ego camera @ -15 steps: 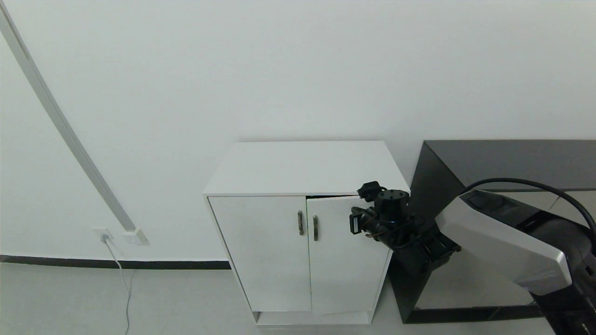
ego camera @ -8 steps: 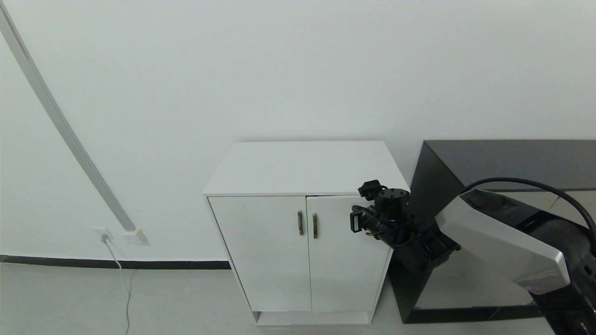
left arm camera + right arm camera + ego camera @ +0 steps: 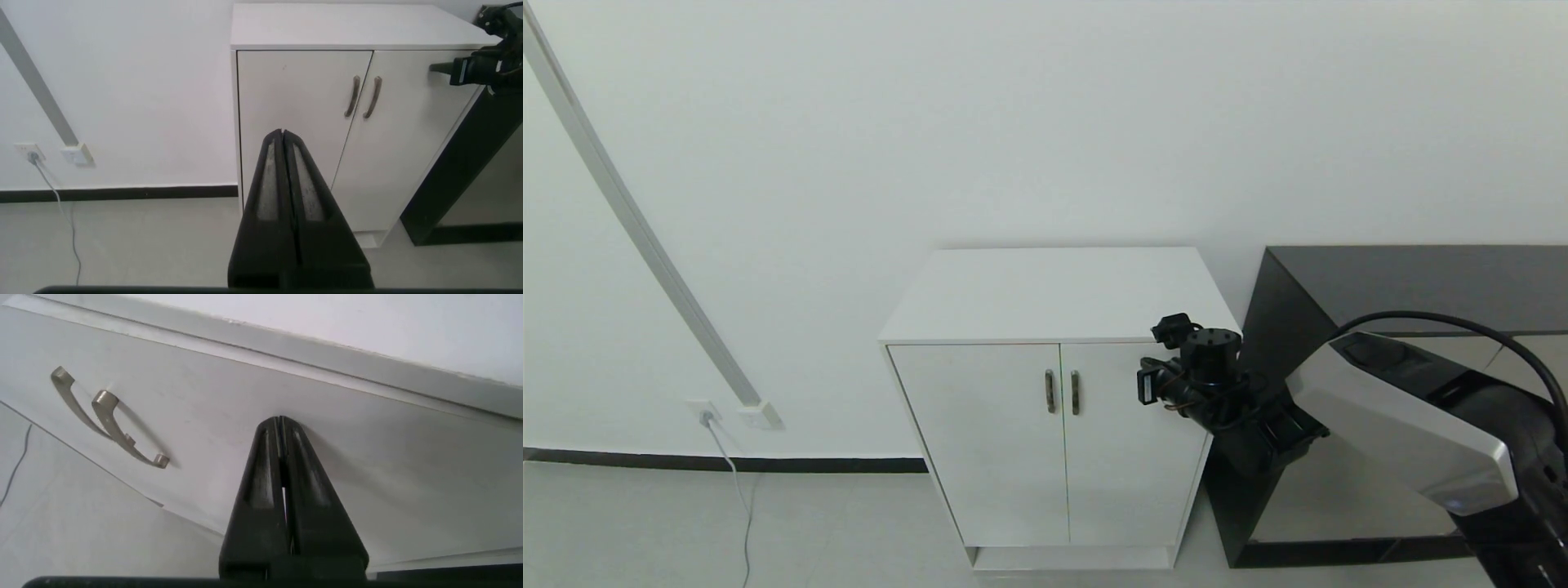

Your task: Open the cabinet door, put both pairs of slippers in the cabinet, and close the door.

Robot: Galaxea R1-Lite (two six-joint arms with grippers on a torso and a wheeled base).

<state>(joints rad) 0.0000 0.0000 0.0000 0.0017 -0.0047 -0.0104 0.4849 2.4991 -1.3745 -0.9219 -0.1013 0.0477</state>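
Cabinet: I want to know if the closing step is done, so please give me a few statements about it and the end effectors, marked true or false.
1. Both doors of the cabinet are shut. True.
2. The two handles sit side by side where the doors meet. True.
3. The right end effector is open. False: it is shut and holds nothing.
4. The right end effector's tip is at the left door. False: it is at the right door, to the side of the handles.
5. The left end effector grips a handle. False: it is shut on nothing, apart from the cabinet.
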